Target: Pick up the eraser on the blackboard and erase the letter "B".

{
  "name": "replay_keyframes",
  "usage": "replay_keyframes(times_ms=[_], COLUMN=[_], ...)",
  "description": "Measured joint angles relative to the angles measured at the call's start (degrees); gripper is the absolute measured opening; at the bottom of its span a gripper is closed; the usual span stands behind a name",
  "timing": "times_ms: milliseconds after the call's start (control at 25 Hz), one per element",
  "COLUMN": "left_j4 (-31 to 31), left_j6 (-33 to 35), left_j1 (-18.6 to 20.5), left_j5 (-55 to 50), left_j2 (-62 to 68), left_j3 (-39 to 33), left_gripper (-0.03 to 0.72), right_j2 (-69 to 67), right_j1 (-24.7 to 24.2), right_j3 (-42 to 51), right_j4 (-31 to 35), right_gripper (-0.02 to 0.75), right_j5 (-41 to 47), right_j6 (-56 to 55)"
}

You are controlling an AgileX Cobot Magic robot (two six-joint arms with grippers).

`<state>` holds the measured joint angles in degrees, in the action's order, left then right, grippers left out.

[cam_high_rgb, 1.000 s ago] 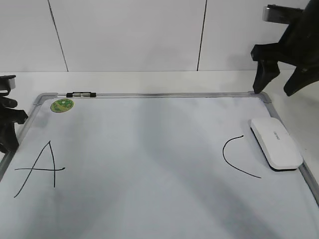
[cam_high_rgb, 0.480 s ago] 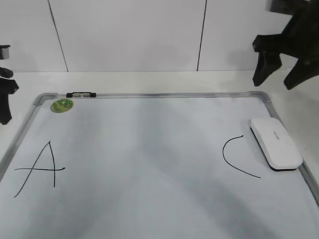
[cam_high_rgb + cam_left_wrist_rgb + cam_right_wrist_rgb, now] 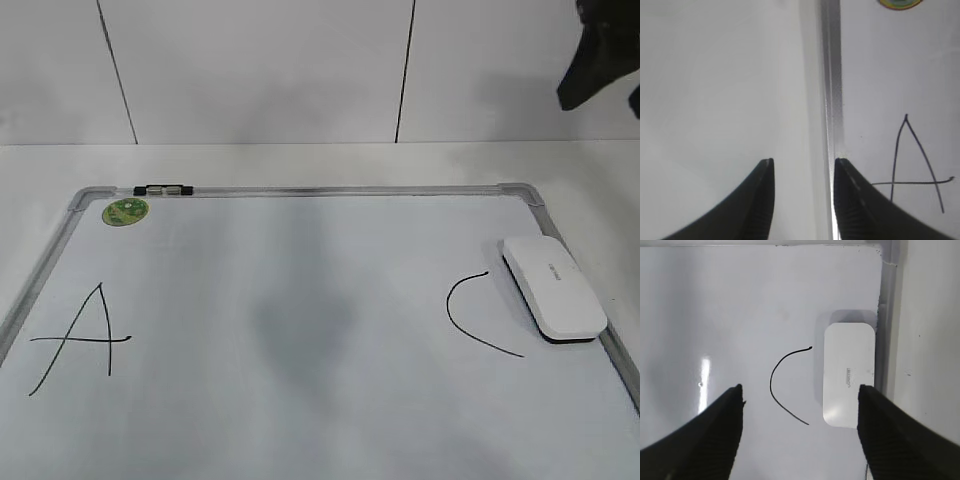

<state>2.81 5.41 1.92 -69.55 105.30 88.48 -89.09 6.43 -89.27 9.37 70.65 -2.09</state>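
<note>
The blackboard (image 3: 330, 190) lies flat on the table. A black "A" (image 3: 85, 340) is at its left and a black "C" (image 3: 475, 315) at its right. No letter "B" shows between them. The white eraser (image 3: 553, 287) lies on the board by the right frame, next to the "C". My right gripper (image 3: 600, 60) is high at the top right corner of the exterior view. In the right wrist view it (image 3: 800, 387) is open wide and empty above the "C" (image 3: 785, 385) and eraser (image 3: 849, 374). My left gripper (image 3: 803, 162) is open and empty over the board's left frame (image 3: 831, 75), near the "A" (image 3: 915, 165).
A round green sticker (image 3: 125, 211) sits at the board's top left corner. A small black clip (image 3: 163, 188) lies on the top frame. White table surrounds the board, with a white panelled wall (image 3: 260, 70) behind.
Both arms have risen and drawn away. The left arm has left the exterior view. The right arm has moved up and right to the corner. The eraser has not moved.
</note>
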Motion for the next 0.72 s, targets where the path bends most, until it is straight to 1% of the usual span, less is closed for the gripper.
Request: replay_keyframes(times_ms=[120, 280, 480, 720], left_j4=[1.2, 1.6, 1.8, 1.9], left_j6=[0.0, -0.1, -0.1, -0.1], left_j1=[0.0, 0.0, 0.0, 0.0], left_j5=[-0.1, -0.3, -1.2, -1.6], left_j2=[-5.1, -13.6, -25.5, -39.9], left_j3=[0.0, -2.4, -8.0, -17.0], left_gripper=[0.296, 0.293, 0.287, 0.274], right_j2=[5.7, 14.2, 25.1, 37.1], right_j1=[0.0, 0.0, 0.0, 0.0], right_j3=[3.1, 8.3, 14.6, 21.1], right_j4=[0.1, 1.4, 1.7, 1.4], right_gripper=[0.571, 0.570, 0.570, 0.570], right_j5=[0.3, 0.7, 1.0, 1.3], right_j6=[0.0, 0.1, 0.1, 0.3])
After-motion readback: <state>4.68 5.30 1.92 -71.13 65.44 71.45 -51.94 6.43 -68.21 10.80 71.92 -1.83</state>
